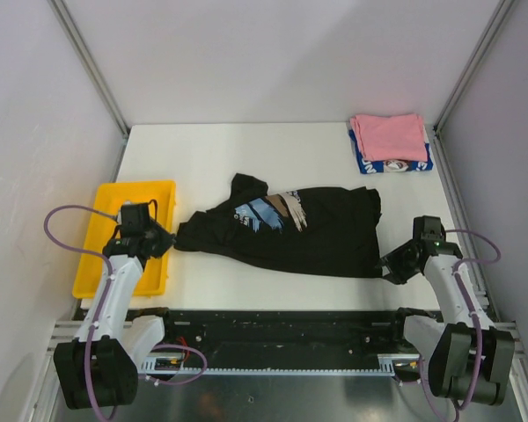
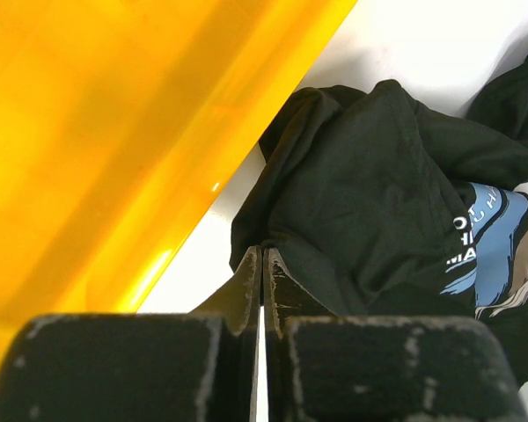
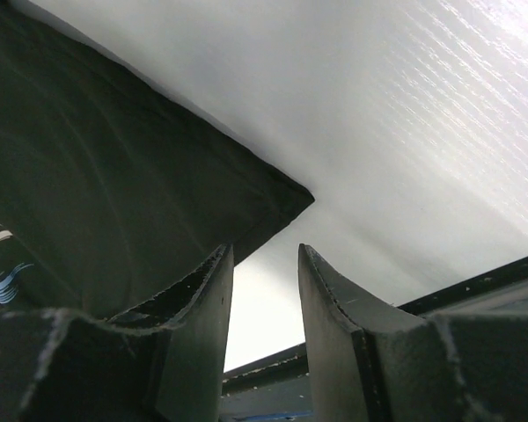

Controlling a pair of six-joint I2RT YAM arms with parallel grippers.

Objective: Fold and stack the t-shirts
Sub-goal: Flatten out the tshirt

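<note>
The black t-shirt (image 1: 317, 233) lies spread and rumpled in the middle of the table, its blue, brown and cream print (image 1: 268, 213) facing up. Its left end tapers to a point at my left gripper (image 1: 169, 241). In the left wrist view the left gripper (image 2: 262, 251) is shut, its tips pinching the black shirt's edge (image 2: 352, 193). My right gripper (image 1: 391, 264) is at the shirt's near right corner. In the right wrist view it (image 3: 264, 249) is open, with the corner (image 3: 277, 198) just ahead of its tips. The folded pink shirt (image 1: 389, 135) lies on the blue-and-white one (image 1: 396, 165) at the back right.
The yellow tray (image 1: 101, 255) sits at the table's left edge, right beside my left gripper; it fills the left of the left wrist view (image 2: 97, 141). A black rail (image 1: 273, 321) runs along the near table edge. Grey walls enclose the table.
</note>
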